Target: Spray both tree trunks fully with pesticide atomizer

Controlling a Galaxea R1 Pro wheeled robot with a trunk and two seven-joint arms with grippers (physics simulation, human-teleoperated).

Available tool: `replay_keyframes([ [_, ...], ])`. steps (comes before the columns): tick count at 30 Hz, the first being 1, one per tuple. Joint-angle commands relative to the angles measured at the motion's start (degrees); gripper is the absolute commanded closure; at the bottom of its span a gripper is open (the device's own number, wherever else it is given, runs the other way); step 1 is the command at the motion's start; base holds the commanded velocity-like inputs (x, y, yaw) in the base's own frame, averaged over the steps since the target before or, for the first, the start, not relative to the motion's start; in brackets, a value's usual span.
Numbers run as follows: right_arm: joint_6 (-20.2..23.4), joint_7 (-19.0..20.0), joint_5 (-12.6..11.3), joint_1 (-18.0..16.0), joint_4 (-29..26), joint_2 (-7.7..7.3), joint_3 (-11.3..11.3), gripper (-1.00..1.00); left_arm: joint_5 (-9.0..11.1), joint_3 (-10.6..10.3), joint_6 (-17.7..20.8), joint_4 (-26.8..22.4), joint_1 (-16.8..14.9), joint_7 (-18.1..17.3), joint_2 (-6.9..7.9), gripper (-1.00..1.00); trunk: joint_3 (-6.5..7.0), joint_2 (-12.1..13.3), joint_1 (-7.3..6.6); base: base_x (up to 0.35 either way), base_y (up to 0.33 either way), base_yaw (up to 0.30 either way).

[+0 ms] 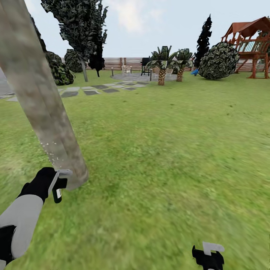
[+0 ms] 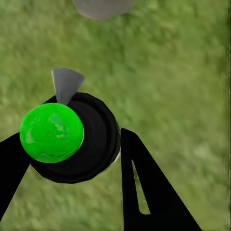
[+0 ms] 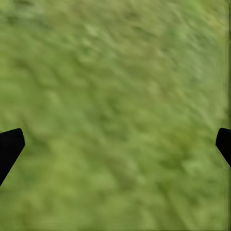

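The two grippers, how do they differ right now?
The left gripper is shut on the atomizer, held beside the tree trunk; the right gripper is open and empty. The left one hangs near the trunk's base, the right over bare grass. Both have black fingers.

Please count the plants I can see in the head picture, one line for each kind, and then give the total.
Pale-trunk trees: 2, the near trunk and a far tree
Palms: 2
Dark conifers: 3
Round bushes: 3
Total: 10
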Motion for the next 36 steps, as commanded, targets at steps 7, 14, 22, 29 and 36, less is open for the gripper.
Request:
replay_keyframes([
  [7, -0.2, -0.2, 0.6, 0.0, 0.1, 0.01, -0.4, -1.00, -0.6, 0.3, 0.3, -0.2, -0.1, -0.4, 0.19, 1.00, -0.05, 0.0, 0.01, -0.015, -0.270, 0.199],
  [14, -0.2, -0.2, 0.6, 0.0, 0.1, -0.06, -0.4, -1.00, -0.9, 0.0, 1.1, -0.3, -2.3, -0.5, 0.00, 1.00, -0.05, 0.0, 0.01, -0.011, -0.073, 0.275],
  [22, -0.2, -0.2, 0.6, -0.1, 0.1, -0.08, -0.4, -1.00, -1.0, -0.2, 1.1, -0.6, -3.6, -0.5, -0.03, 1.00, -0.05, 0.0, 0.01, 0.113, -0.001, 0.103],
  [29, -0.2, -0.2, 0.6, 0.0, 0.1, -0.17, -0.4, -1.00, -1.0, -0.2, 1.1, -0.5, -3.4, -0.5, 0.01, 1.00, -0.05, 0.0, 0.01, 0.333, 0.000, 0.001],
  [36, -0.2, -0.2, 0.6, 0.0, 0.1, -0.17, -0.4, -1.00, -1.0, -0.2, 1.1, -0.5, -3.5, -0.5, 0.16, 1.00, -0.05, 0.0, 0.01, 0.226, -0.166, 0.000],
])
